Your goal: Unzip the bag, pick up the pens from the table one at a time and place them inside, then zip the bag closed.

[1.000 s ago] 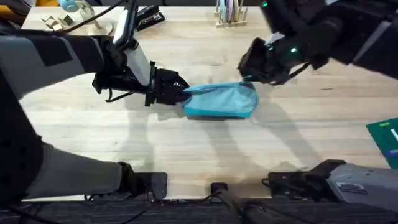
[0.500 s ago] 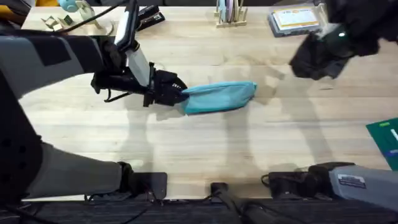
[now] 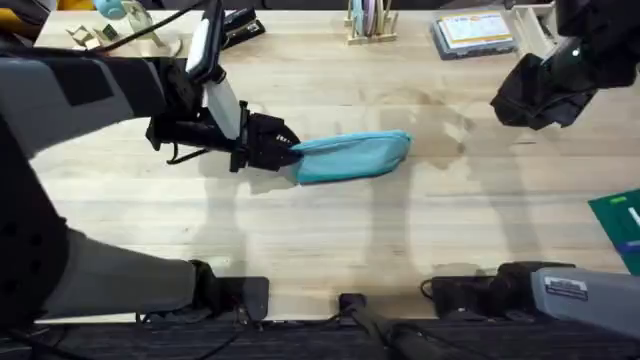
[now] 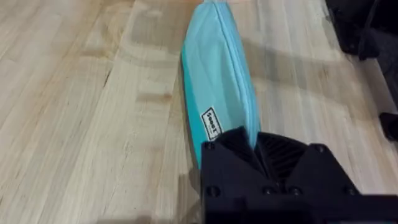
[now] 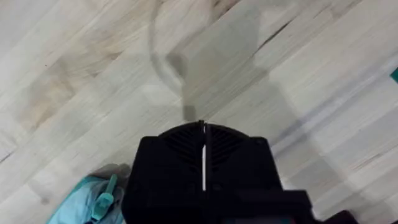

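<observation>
The teal bag (image 3: 352,158) is held lengthwise over the table (image 3: 330,240), near its middle, and its zipper line looks closed. My left gripper (image 3: 288,152) is shut on the bag's left end. In the left wrist view the bag (image 4: 214,74) stretches away from the gripper (image 4: 256,142), whose jaws pinch its near end. My right gripper (image 3: 528,97) hangs above the table at the far right, well clear of the bag. In the right wrist view it (image 5: 203,134) is shut with nothing between its fingers, and the bag's end with its zipper pull (image 5: 104,200) lies at the corner. The pens are out of view.
A wooden holder of pastel sticks (image 3: 365,22) stands at the back middle, and a clear box of cards (image 3: 474,31) lies to its right. A green item (image 3: 620,226) sits at the right edge. Small clutter (image 3: 110,30) lies at the back left.
My right gripper has left the bag's right end and swung to the right. The bag has settled flatter. The left gripper has kept its hold.
</observation>
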You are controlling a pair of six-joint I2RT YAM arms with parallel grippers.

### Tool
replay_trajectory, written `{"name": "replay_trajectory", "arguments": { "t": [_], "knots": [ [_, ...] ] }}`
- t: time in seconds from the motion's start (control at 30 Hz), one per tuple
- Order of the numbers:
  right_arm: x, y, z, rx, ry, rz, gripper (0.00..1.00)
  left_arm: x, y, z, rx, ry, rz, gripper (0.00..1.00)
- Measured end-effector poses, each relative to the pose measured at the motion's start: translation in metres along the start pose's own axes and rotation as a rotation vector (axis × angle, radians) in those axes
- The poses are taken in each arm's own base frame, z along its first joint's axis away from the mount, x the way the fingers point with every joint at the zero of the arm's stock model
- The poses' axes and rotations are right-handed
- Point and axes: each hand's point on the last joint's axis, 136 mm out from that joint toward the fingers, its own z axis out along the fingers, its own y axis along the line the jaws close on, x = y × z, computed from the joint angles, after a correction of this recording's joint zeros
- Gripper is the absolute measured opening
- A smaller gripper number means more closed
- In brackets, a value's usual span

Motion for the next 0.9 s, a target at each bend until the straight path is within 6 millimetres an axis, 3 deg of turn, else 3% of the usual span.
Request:
{"name": "replay_trajectory", "arguments": {
  "t": [0.17, 0.2, 0.27, 0.47, 0.7, 0.9],
  "knots": [
    [-0.004, 0.0, -0.011, -0.024, -0.032, -0.053, 0.033, 0.0, 0.0, 0.0, 0.0, 0.0, 0.0, 0.042],
    [-0.007, -0.001, -0.032, -0.076, -0.087, -0.099, 0.075, 0.0, 0.0, 0.0, 0.0, 0.0, 0.001, 0.042],
    [-0.006, 0.002, -0.049, -0.128, -0.122, -0.151, 0.185, 0.0, 0.0, 0.0, 0.0, 0.0, 0.001, 0.042],
    [0.01, 0.021, -0.1, -0.313, -0.225, -0.35, 0.966, 0.0, 0.0, 0.0, 0.0, 0.0, 0.001, 0.042],
    [0.02, 0.016, -0.15, -0.442, -0.365, -0.401, 0.997, 0.0, 0.0, 0.0, -0.001, 0.0, 0.001, 0.042],
    [0.024, 0.001, -0.179, -0.495, -0.461, -0.382, 0.997, 0.0, 0.0, 0.0, -0.001, 0.0, 0.001, 0.042]
  ]
}}
